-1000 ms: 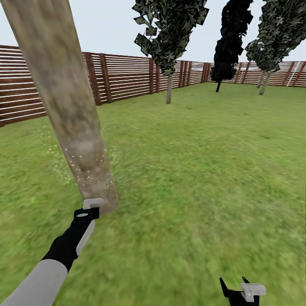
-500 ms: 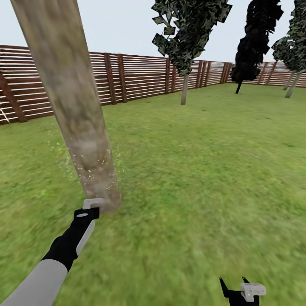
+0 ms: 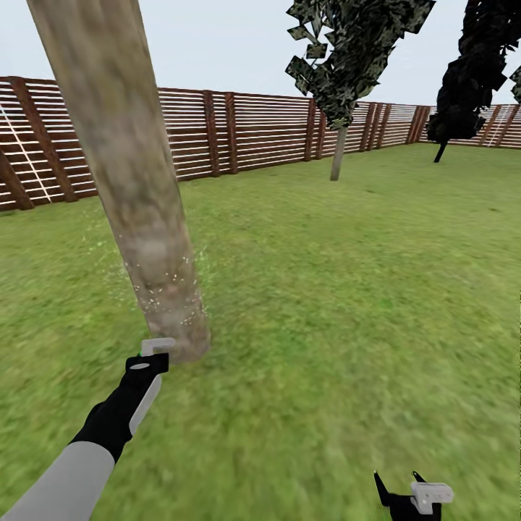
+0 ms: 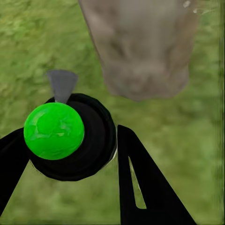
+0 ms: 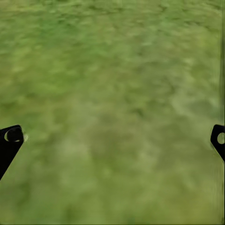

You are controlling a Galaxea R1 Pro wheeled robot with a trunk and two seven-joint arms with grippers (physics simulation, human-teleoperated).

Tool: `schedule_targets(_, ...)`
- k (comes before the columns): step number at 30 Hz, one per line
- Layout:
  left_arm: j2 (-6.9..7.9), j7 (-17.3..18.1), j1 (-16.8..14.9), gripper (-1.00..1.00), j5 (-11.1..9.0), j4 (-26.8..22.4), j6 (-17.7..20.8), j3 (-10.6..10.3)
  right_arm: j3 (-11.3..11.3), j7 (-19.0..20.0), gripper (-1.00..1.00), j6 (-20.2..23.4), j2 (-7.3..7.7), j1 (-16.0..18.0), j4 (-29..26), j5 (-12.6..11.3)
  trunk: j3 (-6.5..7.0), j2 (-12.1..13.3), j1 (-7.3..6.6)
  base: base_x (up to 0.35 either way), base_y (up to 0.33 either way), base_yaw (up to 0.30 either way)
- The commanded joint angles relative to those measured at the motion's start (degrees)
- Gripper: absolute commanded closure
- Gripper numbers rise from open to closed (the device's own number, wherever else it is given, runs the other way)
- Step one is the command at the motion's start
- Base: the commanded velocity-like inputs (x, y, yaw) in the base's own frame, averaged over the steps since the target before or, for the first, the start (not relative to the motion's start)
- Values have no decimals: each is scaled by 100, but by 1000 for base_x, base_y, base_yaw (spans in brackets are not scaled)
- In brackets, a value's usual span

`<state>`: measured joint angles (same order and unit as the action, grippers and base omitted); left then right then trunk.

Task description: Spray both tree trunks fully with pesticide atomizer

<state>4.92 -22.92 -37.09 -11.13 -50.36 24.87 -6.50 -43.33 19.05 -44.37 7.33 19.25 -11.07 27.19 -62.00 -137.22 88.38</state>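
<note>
My left gripper (image 4: 70,154) has its black fingers closed around the small dark pesticide atomizer bottle with the bright green dot (image 4: 54,131). I see the bottle up close in the left wrist view, with its grey nozzle facing the thick, mottled beige-brown tree trunk (image 3: 130,181). In the head view my left gripper (image 3: 148,359) sits just beside the foot of that trunk, low down near the blurry green grass floor (image 3: 325,304). Fine white specks of pesticide (image 3: 170,293) dot the low part of the trunk and the grass right around it.

My right gripper (image 3: 405,492) is at the lower edge of the head view, well apart from the trunk. In the right wrist view its two black fingertips (image 5: 10,140) stand wide apart with just grass between them.

A brown wooden fence of flat slats (image 3: 246,134) edges the lawn far back. A second tall tree with a dark blocky leaf crown (image 3: 339,137) stands near the fence. Between it and me the grass is wide open.
</note>
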Motion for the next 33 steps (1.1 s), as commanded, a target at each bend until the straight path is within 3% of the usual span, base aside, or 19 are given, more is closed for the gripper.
schedule_targets(1,0,2,0,100,5,0,1,0,0,-1,-100,4,-1,0,0,2,0,0,0,119,-264,58)
schedule_targets(33,-4,4,0,100,-1,0,1,0,0,1,-100,1,-1,0,0,5,0,0,0,111,-264,222)
